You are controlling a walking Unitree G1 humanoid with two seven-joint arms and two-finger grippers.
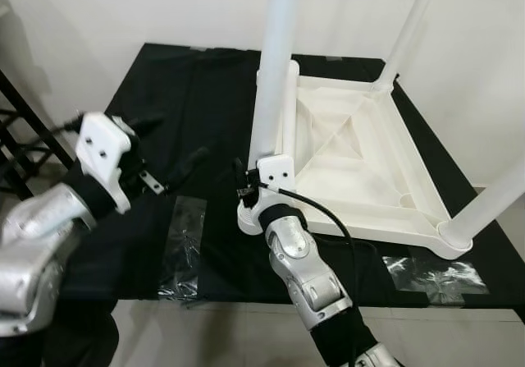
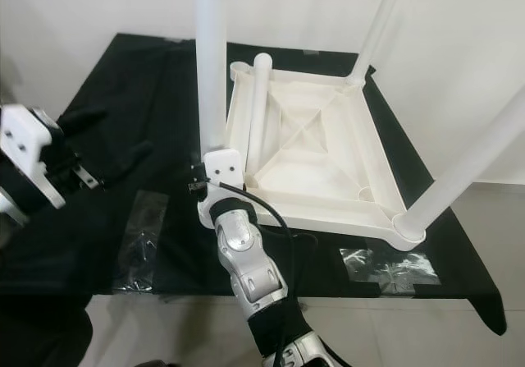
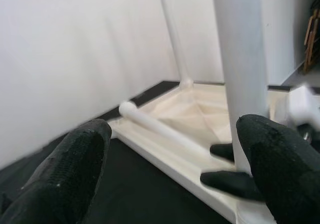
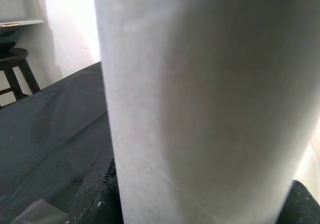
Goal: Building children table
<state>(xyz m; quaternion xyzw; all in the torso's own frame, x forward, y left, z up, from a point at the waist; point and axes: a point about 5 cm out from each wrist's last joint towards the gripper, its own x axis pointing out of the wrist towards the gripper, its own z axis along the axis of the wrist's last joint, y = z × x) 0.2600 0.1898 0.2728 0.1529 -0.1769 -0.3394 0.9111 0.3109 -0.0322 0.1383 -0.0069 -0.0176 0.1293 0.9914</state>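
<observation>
currently noted: white plastic tabletop (image 1: 353,158) lying upside down on black cloth (image 1: 189,121), underside ribs up so corner sockets face upward for leg fitting. three legs standing upright in sockets: near-left leg (image 1: 275,63), far leg (image 1: 410,26), near-right leg (image 1: 492,203). fourth leg (image 2: 258,108) lying loose inside the tray along its left wall, not yet fitted; far-left socket (image 2: 238,70) judged still open. right gripper (image 1: 246,188) pressed against base of near-left leg just above its socket, apparently to steady or seat it; whether fingers clamp the leg cannot be told, wrist view blocked by leg surface. left gripper (image 1: 168,149) moving above cloth, well apart from tabletop, fingers (image 3: 75,159) spread and holding nothing, judged on its way toward near-left leg. strips of clear tape stuck on cloth near front edge.
</observation>
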